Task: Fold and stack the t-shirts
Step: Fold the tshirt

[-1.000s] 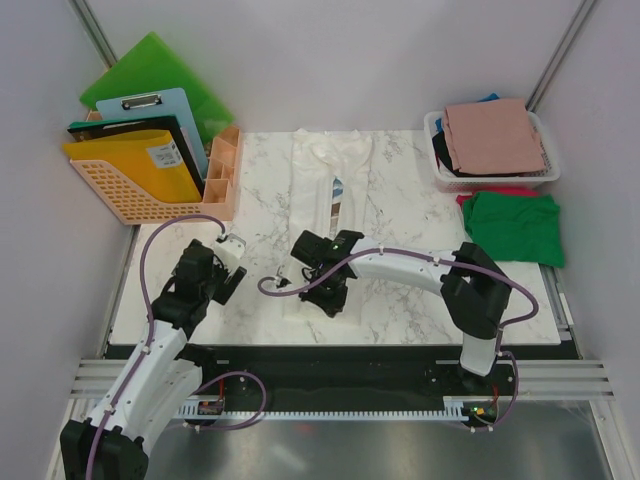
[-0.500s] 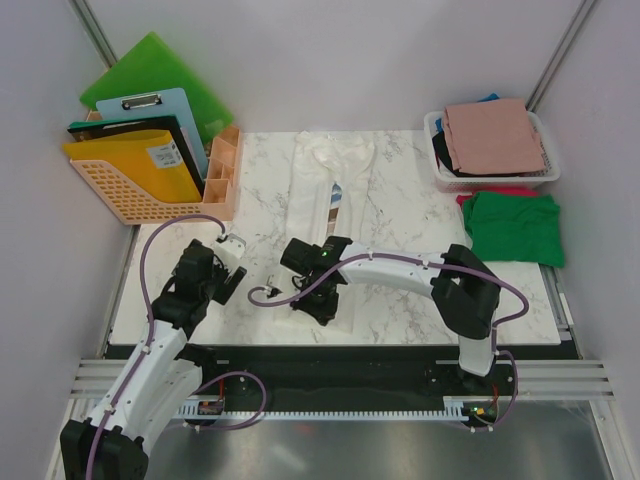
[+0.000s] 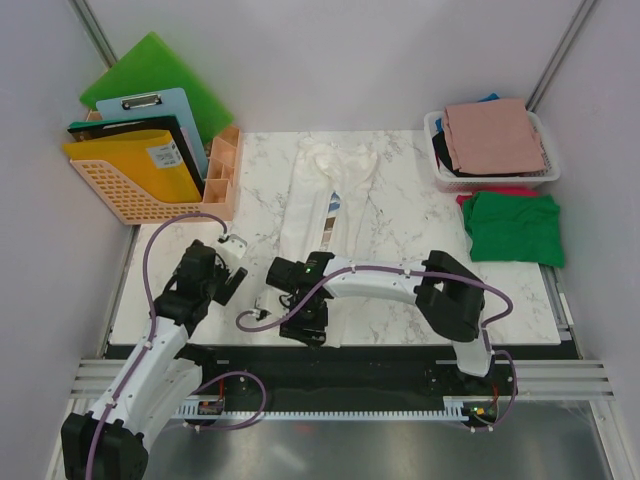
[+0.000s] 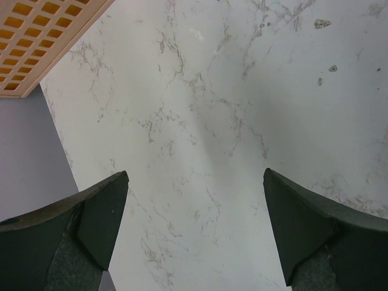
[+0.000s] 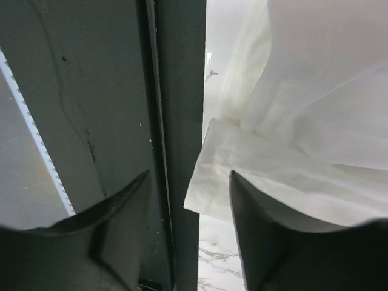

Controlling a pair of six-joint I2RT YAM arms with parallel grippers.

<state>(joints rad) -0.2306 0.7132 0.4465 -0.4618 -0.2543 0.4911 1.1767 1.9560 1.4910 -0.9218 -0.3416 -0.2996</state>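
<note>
Your right gripper [image 3: 304,322] has drawn back toward you and to your left over the last second, from just behind the near edge of the marble table [image 3: 400,220] down to that edge. The cream-white t-shirt [image 3: 320,190] has come with it: its far end has slid toward you off the back edge, and the long folded strip now slants from the far centre down toward the near left. A bit of the blue print [image 3: 335,203] shows on its right side.

From the right wrist you can see the right gripper [image 5: 189,182] with its fingers a moderate way apart. A stitched corner of the cream-white t-shirt [image 5: 303,121] sits in the gap, close against the right-hand finger. The dark edge strip [image 5: 176,91] of the table runs behind the gap, so the hem is right at the lip. The fingers are not pressed together on the cloth.

Your left gripper [image 3: 232,283] has not shifted. It hangs over the near-left part of the table with its fingers spread wide [image 4: 195,182], and only bare marble [image 4: 212,91] lies between them. A corner of the orange file rack [image 4: 42,36] shows at the upper left.

The rest has stayed where it was:
- the dusty-pink t-shirt [image 3: 493,135] lies on top of the white mesh basket [image 3: 495,180] at the far right;
- the green t-shirt [image 3: 512,225] lies folded just in front of the basket;
- a sliver of a red t-shirt [image 3: 500,190] shows between them.
</note>
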